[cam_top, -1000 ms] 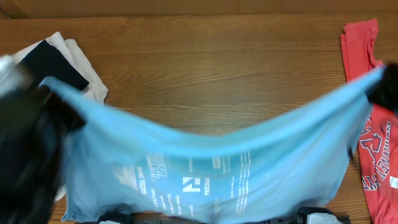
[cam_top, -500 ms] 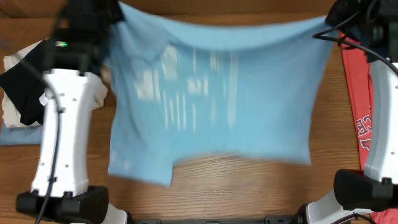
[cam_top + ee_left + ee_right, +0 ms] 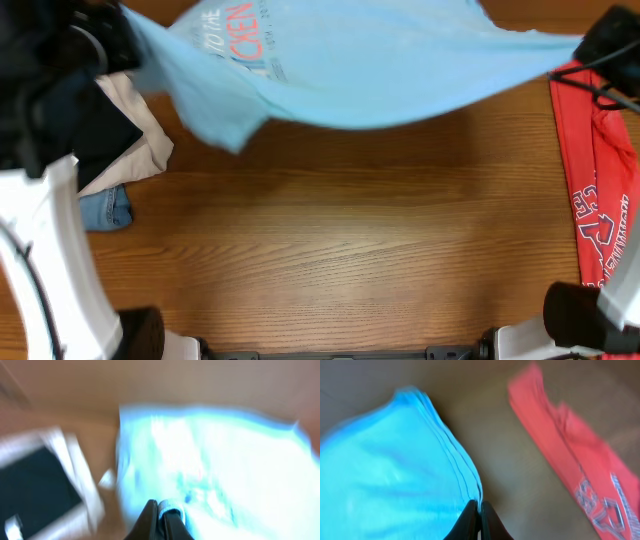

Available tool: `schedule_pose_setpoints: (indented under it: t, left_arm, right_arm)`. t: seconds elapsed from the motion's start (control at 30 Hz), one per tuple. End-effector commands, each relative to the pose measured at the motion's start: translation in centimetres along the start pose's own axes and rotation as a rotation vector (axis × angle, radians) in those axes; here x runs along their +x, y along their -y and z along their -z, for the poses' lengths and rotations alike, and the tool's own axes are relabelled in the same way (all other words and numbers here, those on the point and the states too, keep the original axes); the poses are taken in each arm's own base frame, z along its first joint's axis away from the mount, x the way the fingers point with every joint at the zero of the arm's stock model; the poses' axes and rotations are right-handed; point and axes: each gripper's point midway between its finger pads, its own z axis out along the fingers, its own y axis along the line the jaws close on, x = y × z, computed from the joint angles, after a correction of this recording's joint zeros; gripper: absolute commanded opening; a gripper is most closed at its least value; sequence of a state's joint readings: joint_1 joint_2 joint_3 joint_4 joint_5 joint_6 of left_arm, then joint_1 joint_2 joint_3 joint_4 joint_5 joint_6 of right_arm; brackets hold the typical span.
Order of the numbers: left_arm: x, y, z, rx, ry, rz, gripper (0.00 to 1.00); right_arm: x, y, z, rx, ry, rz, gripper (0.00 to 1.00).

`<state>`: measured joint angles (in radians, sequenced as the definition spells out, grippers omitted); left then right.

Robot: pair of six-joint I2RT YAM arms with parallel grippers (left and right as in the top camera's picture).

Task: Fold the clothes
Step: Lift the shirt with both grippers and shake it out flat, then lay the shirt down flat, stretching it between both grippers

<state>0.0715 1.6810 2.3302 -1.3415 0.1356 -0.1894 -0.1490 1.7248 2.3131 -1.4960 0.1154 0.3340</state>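
Note:
The light blue T-shirt point(image 3: 350, 60) with red lettering hangs stretched across the far side of the table, held at both ends above the wood. My left gripper point(image 3: 161, 510) is shut on its left edge, a fold of blue cloth point(image 3: 210, 460) pinched between the jaws. On the other end my right gripper point(image 3: 480, 507) is shut on the shirt's stacked hem point(image 3: 395, 460). In the overhead view the left gripper point(image 3: 110, 40) is at the top left and the right gripper point(image 3: 600, 45) at the top right. The coral-red T-shirt point(image 3: 600, 190) with white print lies flat at the right edge, also seen as a coral-red T-shirt point(image 3: 570, 445) in the right wrist view.
A pile at the left holds a black garment point(image 3: 110, 140), cream cloth point(image 3: 140, 120) and blue denim point(image 3: 105, 208). The left arm's white link point(image 3: 50, 260) crosses the left side. Bare wooden tabletop point(image 3: 350, 250) fills the middle and front.
The blue shirt has been swung from hanging low over the front of the table up and away to the far edge. Both arms moved back with it.

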Motion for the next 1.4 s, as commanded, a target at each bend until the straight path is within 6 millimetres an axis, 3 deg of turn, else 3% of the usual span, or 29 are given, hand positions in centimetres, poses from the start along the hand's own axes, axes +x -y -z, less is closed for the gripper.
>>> schedule_pose_setpoints:
  t: [0.0, 0.13, 0.23, 0.33, 0.5, 0.67, 0.87, 1.1, 1.37]
  left_arm:
    - [7.1, -0.1, -7.6, 0.029, -0.342, -0.021, 0.04]
    - [13.9, -1.1, -12.0, 0.003, -0.599, 0.0, 0.04]
    - [18.2, -1.9, -14.3, -0.017, -0.737, 0.011, 0.04]
    - [21.5, -2.5, -15.1, -0.024, -0.83, 0.011, 0.04]
    - [25.4, -2.9, -14.4, -0.026, -0.957, -0.015, 0.04]
    - [27.3, -3.5, -12.2, -0.062, -1.032, -0.019, 0.04]
    - [27.7, -6.7, -8.1, -0.276, -0.974, -0.029, 0.04]
    - [28.0, -6.7, -4.3, -0.298, -0.786, 0.057, 0.04]
    - [31.3, -7.3, -1.7, -0.305, -0.771, 0.083, 0.04]
  right_arm:
    - [4.6, 1.9, -6.6, 0.118, -0.221, 0.055, 0.04]
    - [9.8, 4.0, -10.9, 0.198, -0.385, 0.072, 0.04]
    - [13.0, 5.7, -13.0, 0.239, -0.475, 0.071, 0.04]
    - [15.6, 7.0, -14.3, 0.27, -0.542, 0.07, 0.04]
    - [18.2, 8.9, -14.6, 0.31, -0.624, 0.05, 0.04]
    - [19.6, 10.6, -13.8, 0.34, -0.686, 0.015, 0.04]
    - [20.4, 12.4, -12.5, 0.35, -0.682, -0.041, 0.04]
    - [21.1, 13.2, -10.3, 0.322, -0.623, -0.087, 0.04]
    - [22.1, 13.7, -7.7, 0.317, -0.579, -0.111, 0.04]
